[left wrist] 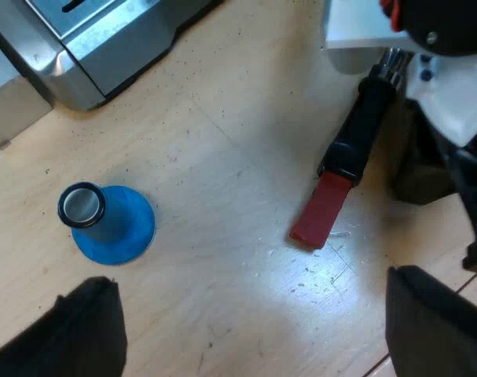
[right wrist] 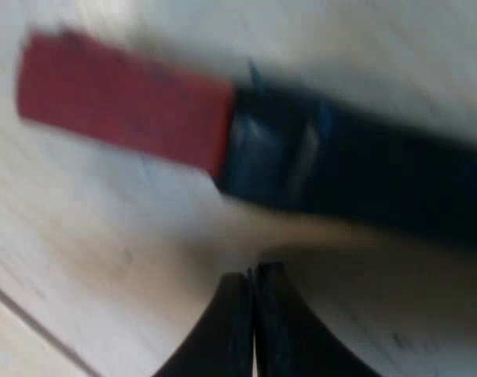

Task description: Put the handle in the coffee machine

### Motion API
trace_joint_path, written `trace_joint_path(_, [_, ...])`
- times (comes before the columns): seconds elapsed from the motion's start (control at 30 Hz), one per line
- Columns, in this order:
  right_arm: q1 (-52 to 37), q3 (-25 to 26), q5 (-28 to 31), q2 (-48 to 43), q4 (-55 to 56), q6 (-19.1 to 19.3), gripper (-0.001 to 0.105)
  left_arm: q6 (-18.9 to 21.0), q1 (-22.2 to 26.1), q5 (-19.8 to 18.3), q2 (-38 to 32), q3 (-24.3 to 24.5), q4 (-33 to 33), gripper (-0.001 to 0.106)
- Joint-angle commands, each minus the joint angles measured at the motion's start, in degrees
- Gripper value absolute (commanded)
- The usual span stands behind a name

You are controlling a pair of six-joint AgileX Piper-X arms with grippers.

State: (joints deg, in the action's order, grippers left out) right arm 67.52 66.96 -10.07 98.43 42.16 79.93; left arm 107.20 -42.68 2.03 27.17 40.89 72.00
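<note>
To the right of the brushed-steel espresso machine and the blue cone-shaped tamper, the black, red-ended holder handle lies flat on our pale wooden tabletop, red end toward our left gripper, its fingers wide apart; our right gripper, fingers pressed together, is nearer, tips just short of it, square to its length.
</note>
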Motion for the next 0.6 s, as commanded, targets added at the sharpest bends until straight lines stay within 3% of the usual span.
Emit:
trace_joint_path(0.03, [0.1,0.3,3.7,-3.2,4.5,-0.3,0.000,-0.3,-0.3,1.0,-0.2,0.3,-0.1,0.070])
trace_joint_path(0.2, [0.1,0.3,7.0,-9.0,7.4,-0.3,0.002,-1.2,-0.3,1.0,-0.2,0.3,-0.3,0.070])
trace_joint_path(0.3, [-0.1,0.3,8.3,-12.6,9.0,-0.9,0.018,-3.0,-0.3,0.8,-0.2,0.3,-0.4,0.070])
trace_joint_path(0.37, [-0.1,0.3,11.2,-14.9,10.3,-1.4,0.038,-4.0,-0.3,0.8,-0.2,0.3,-0.5,0.070])
trace_joint_path(0.47, [-0.8,0.3,15.7,-18.4,12.2,-1.5,0.079,-5.5,-0.3,0.6,-0.2,0.3,-1.2,0.070])
trace_joint_path(0.57, [-3.7,0.3,15.3,-20.1,14.0,-1.5,0.105,-6.8,-0.3,-1.7,-0.2,0.3,-3.0,0.070])
trace_joint_path(0.6, [-4.5,0.3,15.2,-20.2,14.3,-1.3,0.105,-7.0,-0.3,-2.4,-0.2,0.3,-3.3,0.070])
